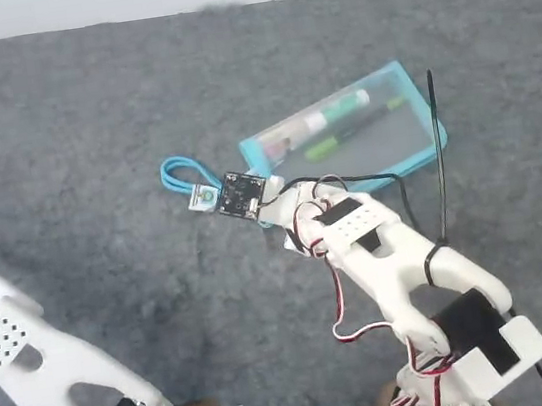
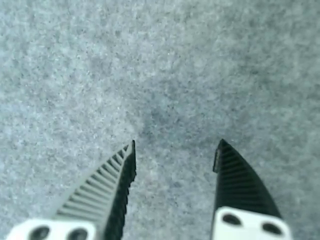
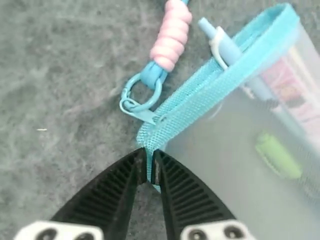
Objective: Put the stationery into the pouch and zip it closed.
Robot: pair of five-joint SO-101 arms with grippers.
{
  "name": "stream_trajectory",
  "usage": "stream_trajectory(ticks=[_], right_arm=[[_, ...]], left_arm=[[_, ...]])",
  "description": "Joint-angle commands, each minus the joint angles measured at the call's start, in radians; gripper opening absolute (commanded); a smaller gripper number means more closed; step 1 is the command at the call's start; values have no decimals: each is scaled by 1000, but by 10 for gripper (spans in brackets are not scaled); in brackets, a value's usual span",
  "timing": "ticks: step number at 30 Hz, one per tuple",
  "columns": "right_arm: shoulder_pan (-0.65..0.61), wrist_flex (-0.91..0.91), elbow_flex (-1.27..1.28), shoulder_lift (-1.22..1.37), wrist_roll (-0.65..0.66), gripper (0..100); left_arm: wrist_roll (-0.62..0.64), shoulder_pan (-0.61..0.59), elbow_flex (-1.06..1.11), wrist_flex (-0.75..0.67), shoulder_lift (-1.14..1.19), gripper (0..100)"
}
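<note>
The clear, blue-edged pouch (image 1: 384, 142) lies on the grey carpet with a green-and-white marker (image 1: 339, 110) and a dark pen (image 1: 366, 127) inside. My right gripper (image 3: 149, 161) is shut on the pouch's (image 3: 235, 125) blue fabric end at the zipper corner. Beside it lies the zipper pull ring (image 3: 141, 95) with pink beads (image 3: 172, 32). A light blue pen (image 3: 225, 45) pokes out of the zipper mouth, and a green marker (image 3: 277, 155) shows through the wall. My left gripper (image 2: 175, 150) hangs open over bare carpet, far to the pouch's left.
A blue strap loop (image 1: 178, 176) lies on the carpet just left of the pouch. A black cable (image 1: 439, 159) runs up past the pouch's right end. The left arm (image 1: 32, 368) stands at the lower left. Grey carpet (image 1: 87, 118) covers the table.
</note>
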Motion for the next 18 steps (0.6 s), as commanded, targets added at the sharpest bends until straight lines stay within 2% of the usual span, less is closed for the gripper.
stream_trajectory(ticks=[1, 4, 9, 13, 18], right_arm=[[-21, 2, -21, -22, -130, 35], [-27, 12, -28, -58, -235, 123], [-91, 99, -35, -108, -245, 302], [-139, 99, -51, -111, -252, 292], [-67, 97, -91, -111, -362, 251]], left_arm=[[-9, -5, -51, 11, -20, 243], [-9, -6, -56, 11, -20, 243], [-9, -6, -56, 9, -20, 243], [-9, -8, -53, 9, -20, 243], [-9, -20, -53, 11, -20, 243]])
